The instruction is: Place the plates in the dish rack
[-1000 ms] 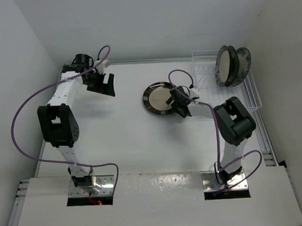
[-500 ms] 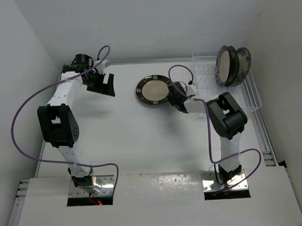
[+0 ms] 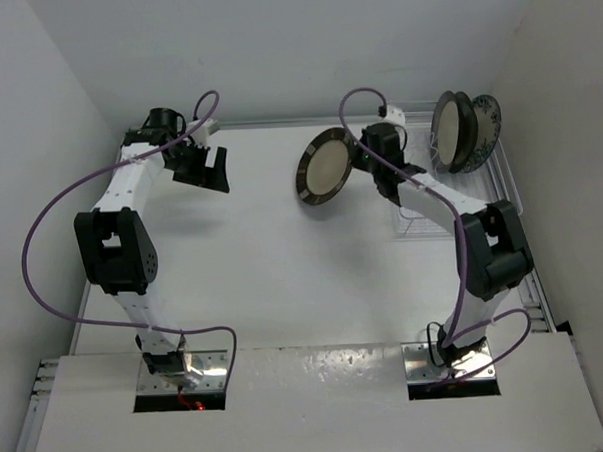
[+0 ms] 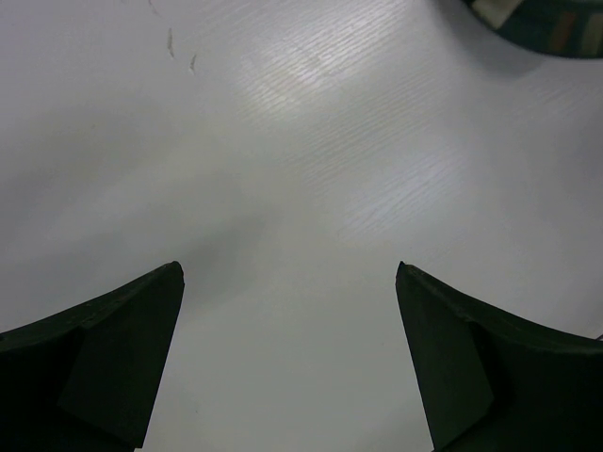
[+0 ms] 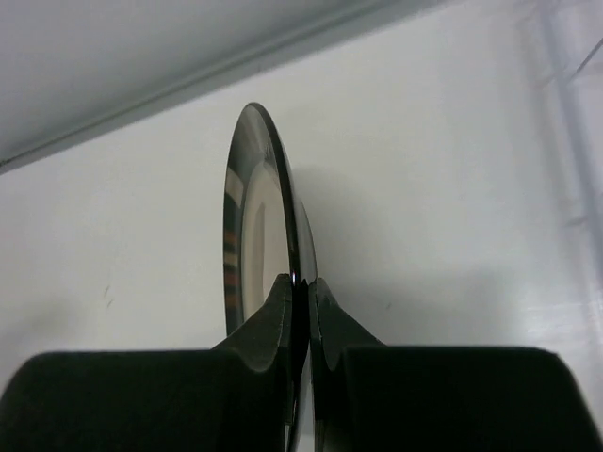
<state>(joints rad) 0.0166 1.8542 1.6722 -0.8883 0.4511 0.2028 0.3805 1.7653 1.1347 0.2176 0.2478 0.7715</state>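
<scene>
A cream-centred plate (image 3: 325, 166) with a dark metallic rim hangs on edge above the table, left of the dish rack (image 3: 504, 191). My right gripper (image 3: 361, 155) is shut on its right rim. In the right wrist view the fingers pinch the rim of the plate (image 5: 247, 207) at the gripper (image 5: 301, 280). Three more plates stand upright in the rack's far end: a cream one (image 3: 446, 130), a dark one and a blue floral one (image 3: 488, 113). My left gripper (image 3: 211, 175) hovers open at the back left, with only bare table between its fingers (image 4: 287, 268).
The white wire rack runs along the right wall, its near half holding no plates. A sliver of a dark plate rim (image 4: 542, 21) shows at the top right of the left wrist view. White walls close in the table at the back and on both sides.
My right gripper shut on the dark-rimmed plate, which was lying flat on the table, lifted it, turned it on edge and carried it back toward the rack. The left arm stayed put.
</scene>
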